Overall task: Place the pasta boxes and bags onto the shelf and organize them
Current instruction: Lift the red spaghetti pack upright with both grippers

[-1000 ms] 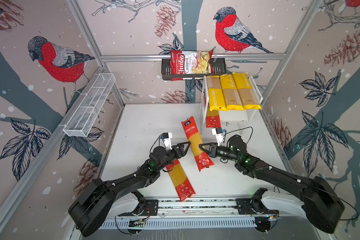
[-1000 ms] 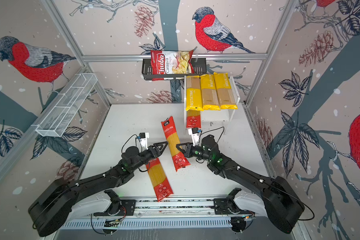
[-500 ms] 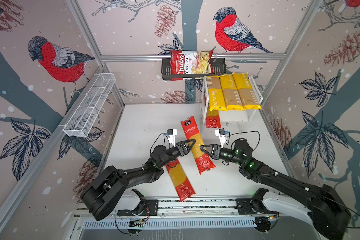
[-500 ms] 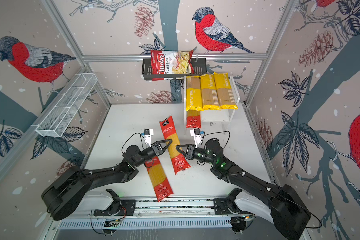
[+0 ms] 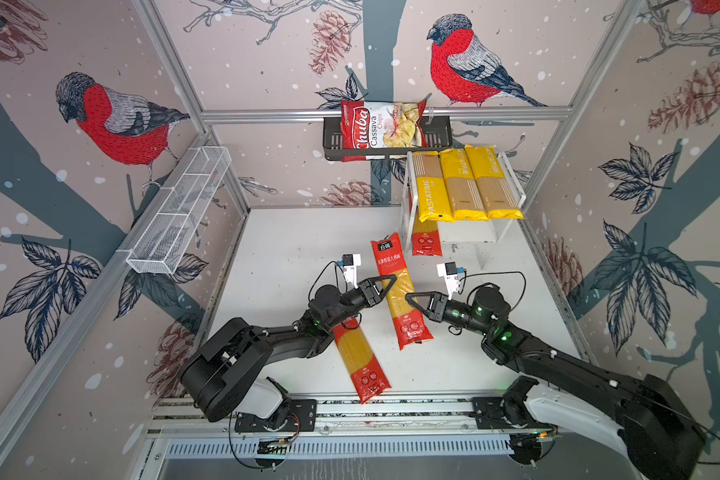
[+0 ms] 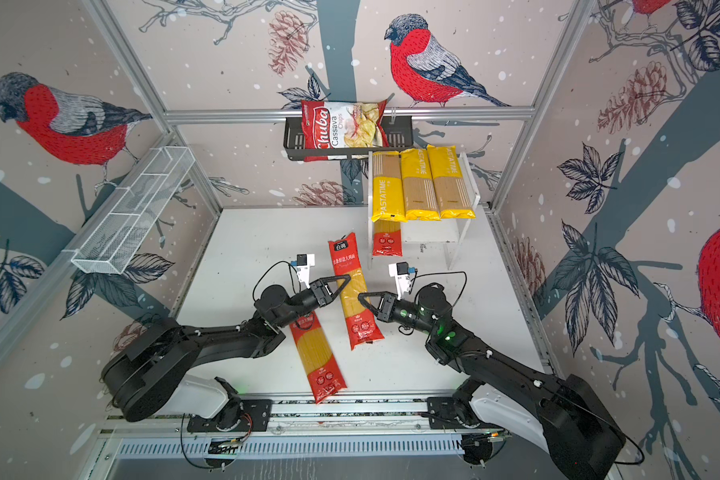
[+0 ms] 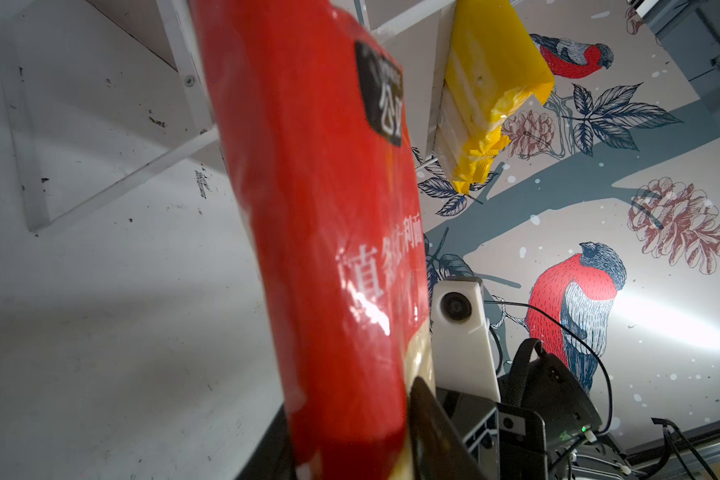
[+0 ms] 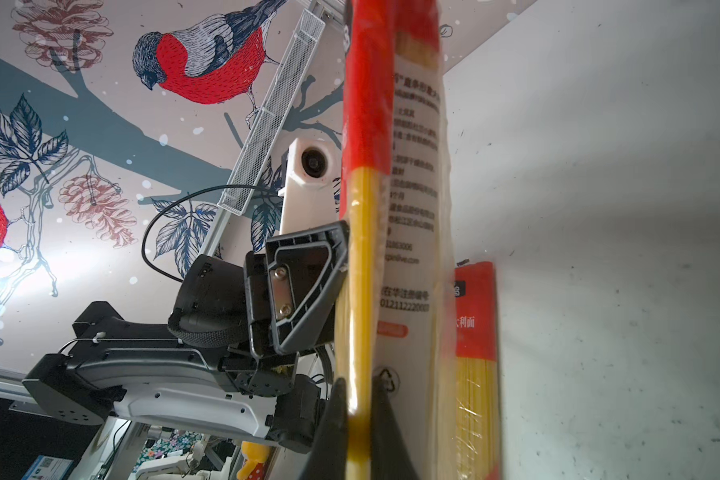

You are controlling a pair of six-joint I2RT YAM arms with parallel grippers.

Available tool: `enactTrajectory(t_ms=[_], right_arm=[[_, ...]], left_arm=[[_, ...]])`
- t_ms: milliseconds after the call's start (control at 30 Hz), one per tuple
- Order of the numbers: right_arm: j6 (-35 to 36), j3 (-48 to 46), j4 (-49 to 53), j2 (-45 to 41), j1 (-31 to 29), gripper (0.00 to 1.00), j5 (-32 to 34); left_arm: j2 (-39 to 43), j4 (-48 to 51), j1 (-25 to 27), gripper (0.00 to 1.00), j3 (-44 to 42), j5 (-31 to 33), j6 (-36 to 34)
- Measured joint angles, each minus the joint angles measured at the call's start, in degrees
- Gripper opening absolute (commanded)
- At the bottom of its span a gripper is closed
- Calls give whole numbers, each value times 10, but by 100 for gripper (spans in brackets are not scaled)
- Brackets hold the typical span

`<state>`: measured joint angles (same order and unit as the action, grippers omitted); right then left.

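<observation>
At our table's [image 5: 292, 249] far right, the white shelf [image 5: 468, 237] holds three yellow packs [image 5: 462, 185] on top and one tucked red pack [image 5: 427, 241] below. A loose red pack [image 5: 360, 353] lies under our left arm [image 5: 275, 340]. Mid-table the raised red pack [image 5: 400, 291] is pinched — right gripper [image 5: 410, 297] clamped on an edge, left gripper still closing on it.

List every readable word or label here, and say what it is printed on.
"Chuba Cassava Chips": red-and-white crinkled snack bag in the black wall basket.
"PASTATIME": yellow-and-tan flat spaghetti packs on the white two-tier rack.
Chinese characters on the middle red clear-windowed spaghetti pack: cannot read; back label blurred.
</observation>
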<state>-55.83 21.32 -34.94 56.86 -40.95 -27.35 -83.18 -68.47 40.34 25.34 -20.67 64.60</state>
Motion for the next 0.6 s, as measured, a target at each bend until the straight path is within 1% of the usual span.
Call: enactTrajectory(t_ms=[167, 333, 433, 600], right_arm=[[0, -10, 26, -9, 9, 15, 15], [0, -21, 42, -16, 12, 19, 36], [0, -28, 47, -23, 14, 24, 45], [0, -36, 53, -31, 30, 40, 48]], left_arm=[[-23, -7, 10, 18, 9, 9, 0], [-52, -13, 22, 14, 21, 18, 3], [-66, -15, 30, 13, 30, 21, 5], [-80, -11, 46, 10, 44, 14, 10]])
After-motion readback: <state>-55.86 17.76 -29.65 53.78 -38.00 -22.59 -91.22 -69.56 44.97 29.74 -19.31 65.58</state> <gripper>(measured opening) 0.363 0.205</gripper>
